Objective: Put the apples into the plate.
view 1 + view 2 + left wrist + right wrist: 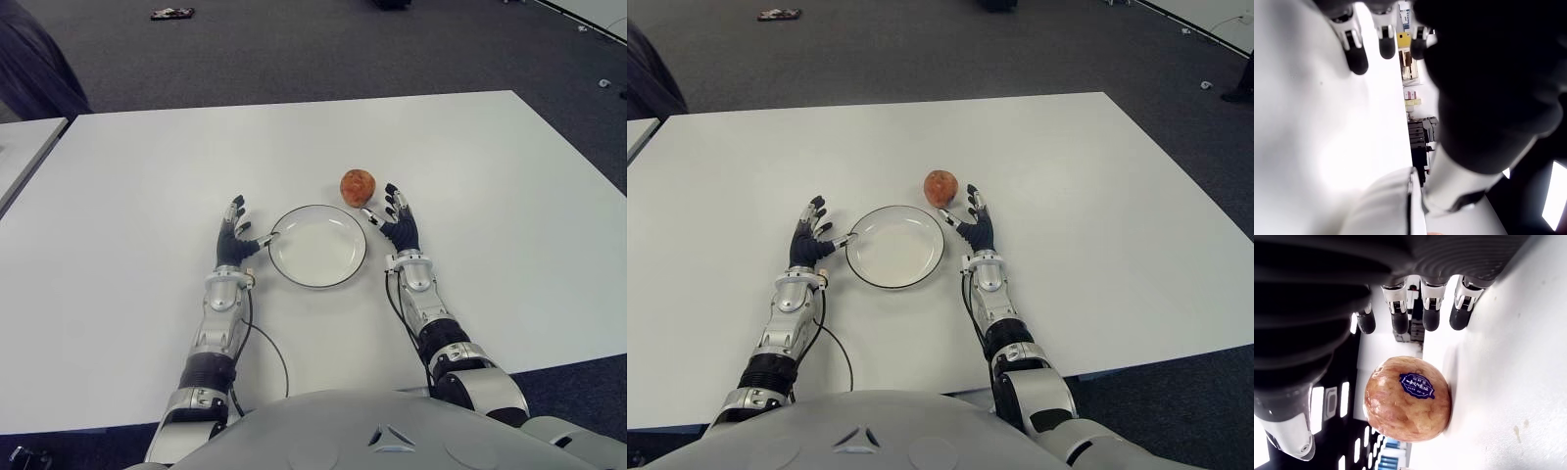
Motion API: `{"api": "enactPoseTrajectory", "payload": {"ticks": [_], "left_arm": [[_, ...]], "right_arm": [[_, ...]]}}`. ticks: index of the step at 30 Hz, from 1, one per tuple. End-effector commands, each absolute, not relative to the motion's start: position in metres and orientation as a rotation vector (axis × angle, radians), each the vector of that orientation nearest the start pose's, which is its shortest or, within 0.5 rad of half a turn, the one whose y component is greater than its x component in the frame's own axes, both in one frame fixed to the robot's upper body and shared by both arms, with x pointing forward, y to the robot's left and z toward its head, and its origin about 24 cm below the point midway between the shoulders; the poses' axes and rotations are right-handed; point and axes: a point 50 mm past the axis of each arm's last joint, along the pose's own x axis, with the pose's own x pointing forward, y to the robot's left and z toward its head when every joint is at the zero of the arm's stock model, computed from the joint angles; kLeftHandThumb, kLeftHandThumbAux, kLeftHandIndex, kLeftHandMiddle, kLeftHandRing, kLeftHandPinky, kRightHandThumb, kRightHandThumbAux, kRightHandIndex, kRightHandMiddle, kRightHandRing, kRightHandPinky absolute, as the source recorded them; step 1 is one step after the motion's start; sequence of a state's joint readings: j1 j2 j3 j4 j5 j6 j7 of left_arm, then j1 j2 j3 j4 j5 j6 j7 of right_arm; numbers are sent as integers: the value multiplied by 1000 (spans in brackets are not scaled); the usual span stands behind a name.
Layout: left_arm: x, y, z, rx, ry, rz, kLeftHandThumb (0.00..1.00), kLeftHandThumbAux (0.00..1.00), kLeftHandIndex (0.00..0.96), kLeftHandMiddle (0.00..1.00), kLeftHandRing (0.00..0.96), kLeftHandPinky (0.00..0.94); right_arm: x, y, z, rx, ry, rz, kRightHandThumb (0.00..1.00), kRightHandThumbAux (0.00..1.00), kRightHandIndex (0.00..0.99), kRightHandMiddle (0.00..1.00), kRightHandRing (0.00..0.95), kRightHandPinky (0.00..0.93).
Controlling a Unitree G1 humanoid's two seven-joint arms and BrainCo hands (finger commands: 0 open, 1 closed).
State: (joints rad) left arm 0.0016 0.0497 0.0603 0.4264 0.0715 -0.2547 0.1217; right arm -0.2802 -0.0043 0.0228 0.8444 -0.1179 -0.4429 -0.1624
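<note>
One red-yellow apple (358, 184) with a blue sticker (1417, 385) sits on the white table (490, 196), just beyond the far right rim of the white plate (317, 247). Nothing lies in the plate. My right hand (394, 217) is right of the plate, a short way from the apple on its near right side, its fingers (1431, 318) spread and holding nothing. My left hand (238, 234) shows at the plate's left rim, fingers extended, thumb tip close to the rim.
Dark carpet surrounds the table. A second white table edge (20, 157) stands at the far left. A small dark object (172, 14) lies on the floor beyond the table.
</note>
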Motion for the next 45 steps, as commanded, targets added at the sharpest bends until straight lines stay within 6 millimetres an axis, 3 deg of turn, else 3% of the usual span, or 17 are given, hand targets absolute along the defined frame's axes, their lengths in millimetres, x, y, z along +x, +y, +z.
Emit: {"api": "enactPoseTrajectory", "payload": {"ticks": [1,45], "left_arm": [[230,181,-36,128,203,167,0,263,0,0,0,11],[234,180,-36,120,210,178,0,277,0,0,0,17]], "right_arm": [[262,-125,-56,-135,249,28,145,671,2,14,23,71],[264,-127,-52,-149,233,20,156,684,0,17,29,75]]}}
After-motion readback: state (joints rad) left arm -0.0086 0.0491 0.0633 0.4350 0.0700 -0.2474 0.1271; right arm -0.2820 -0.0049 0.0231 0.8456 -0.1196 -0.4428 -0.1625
